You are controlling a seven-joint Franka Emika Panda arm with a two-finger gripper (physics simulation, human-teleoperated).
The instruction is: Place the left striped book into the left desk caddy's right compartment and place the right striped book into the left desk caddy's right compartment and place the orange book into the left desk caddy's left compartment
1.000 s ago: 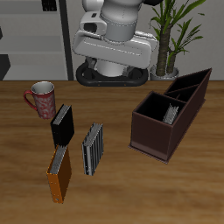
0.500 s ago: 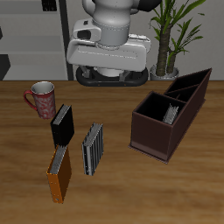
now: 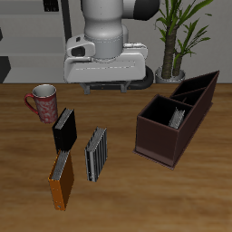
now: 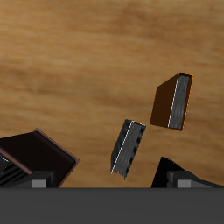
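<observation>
a franka arm's gripper [image 3: 106, 86] hangs high over the back of the wooden table [image 3: 127, 195], its fingers spread apart and holding nothing. one striped book [image 3: 178, 117] already stands inside the left desk caddy [image 3: 161, 143], near the divider; which well it occupies cannot be told. the other striped book [image 3: 96, 153] lies on the table toward the front edge, just beside the orange book [image 3: 61, 181]. a black book [image 3: 64, 130] rests farther back, near a red mug [image 3: 43, 101]. a second caddy [image 3: 201, 87] sits behind the first.
</observation>
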